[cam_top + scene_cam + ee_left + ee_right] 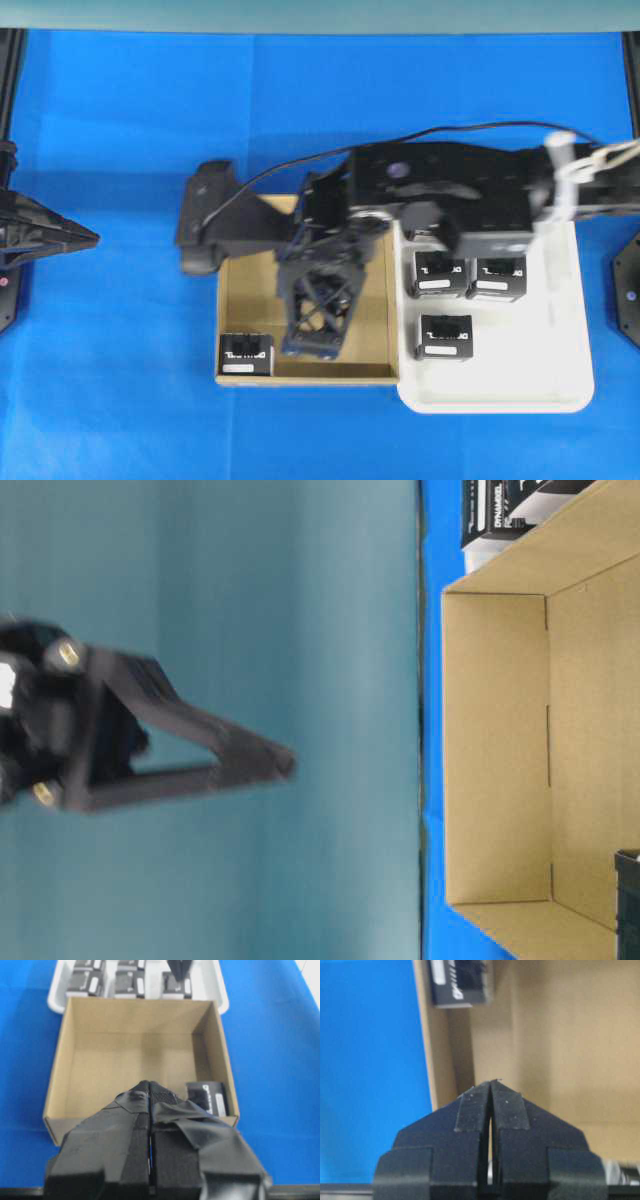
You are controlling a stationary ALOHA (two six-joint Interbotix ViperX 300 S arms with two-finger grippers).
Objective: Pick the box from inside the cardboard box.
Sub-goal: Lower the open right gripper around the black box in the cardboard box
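Note:
The tan cardboard box (250,300) lies mid-table. One black box (245,355) with a white label sits in its front left corner; it also shows in the left wrist view (207,1097) and the right wrist view (460,982). My right gripper (310,347) reaches across and hangs above the carton floor, to the right of that box, shut and empty. It shows blurred, well above the carton (500,750), in the table-level view (285,763). My left gripper (88,237) is shut and empty at the far left, pointing at the carton (135,1055).
A white plastic tray (560,340) touches the carton's right side and holds five visible black boxes (438,273) (497,277) (446,336). The right arm covers the tray's back part. Blue cloth covers the table (120,400).

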